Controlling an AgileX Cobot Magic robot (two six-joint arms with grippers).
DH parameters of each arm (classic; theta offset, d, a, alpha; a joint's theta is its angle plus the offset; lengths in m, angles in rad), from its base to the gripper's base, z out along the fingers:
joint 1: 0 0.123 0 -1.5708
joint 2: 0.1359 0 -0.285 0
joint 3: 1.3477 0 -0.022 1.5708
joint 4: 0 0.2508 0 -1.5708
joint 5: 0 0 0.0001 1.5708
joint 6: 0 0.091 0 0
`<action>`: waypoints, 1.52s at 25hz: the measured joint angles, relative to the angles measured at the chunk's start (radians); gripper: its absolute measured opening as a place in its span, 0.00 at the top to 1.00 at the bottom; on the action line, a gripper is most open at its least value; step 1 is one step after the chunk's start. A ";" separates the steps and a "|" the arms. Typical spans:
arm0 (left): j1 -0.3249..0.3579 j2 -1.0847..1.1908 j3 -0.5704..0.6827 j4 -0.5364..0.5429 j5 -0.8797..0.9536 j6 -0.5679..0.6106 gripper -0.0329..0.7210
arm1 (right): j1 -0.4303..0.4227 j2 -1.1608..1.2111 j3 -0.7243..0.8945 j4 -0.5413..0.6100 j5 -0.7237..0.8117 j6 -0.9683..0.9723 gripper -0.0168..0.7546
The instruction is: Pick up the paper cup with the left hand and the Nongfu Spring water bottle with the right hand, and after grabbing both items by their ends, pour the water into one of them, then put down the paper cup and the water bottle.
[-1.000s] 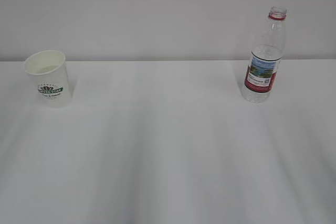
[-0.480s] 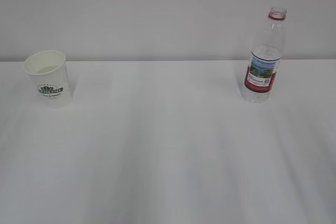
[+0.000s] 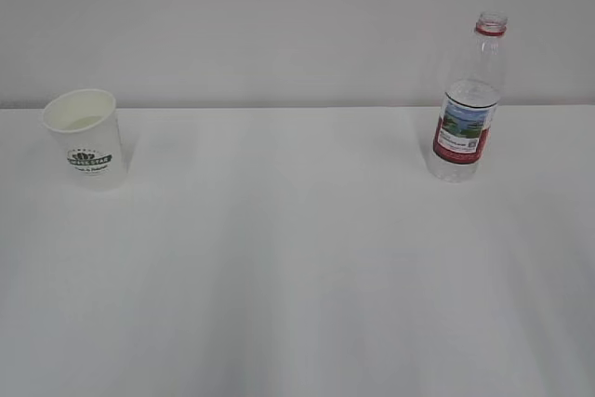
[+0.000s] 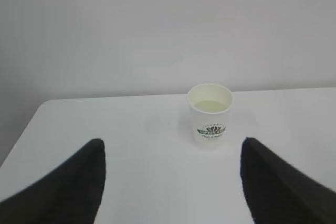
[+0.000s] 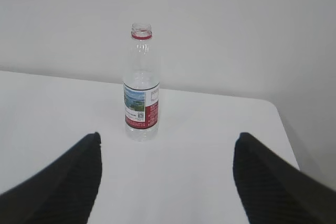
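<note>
A white surface [image 3: 297,267] runs across the outside view, with a pale wall behind it; on the far left stands the cup [image 3: 85,138], upright, open mouth up, its green logo facing the camera; it seems to hold a little liquid at the bottom, though that is hard to be sure of; far to the right, well apart from it, stands the bottle [image 3: 469,98], upright, uncapped, red ring at the neck, water up to about the top of its label; neither arm shows in this view.

Over the past second nothing in the outside view has changed; cup and bottle stand exactly where they were, and no arm has come in; so the task looks barely begun, with both pickups yet to be made.

From the left wrist, the left pincer [image 4: 173,182] is spread wide, its two dark fingers [image 4: 68,182] low at either side, holding nothing; the cup [image 4: 210,114] sits ahead, a little right of centre, well clear of the fingers; from the right wrist, the right pincer [image 5: 165,182] is likewise spread wide and empty; the bottle [image 5: 141,85] stands ahead, somewhat left of centre, untouched.

Each pincer likely needs to advance and centre on its object before closing.
</note>
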 joint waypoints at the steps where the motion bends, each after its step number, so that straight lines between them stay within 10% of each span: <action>1: 0.000 -0.002 -0.014 -0.002 0.027 0.000 0.18 | 0.000 -0.007 -0.008 0.009 0.032 -0.009 0.21; 16: 0.000 -0.027 -0.104 -0.281 0.398 0.145 0.19 | 0.000 -0.146 -0.124 0.101 0.473 -0.089 0.21; 38: 0.000 -0.285 -0.114 -0.275 0.542 0.172 0.19 | 0.000 -0.370 -0.153 0.127 0.790 -0.104 0.21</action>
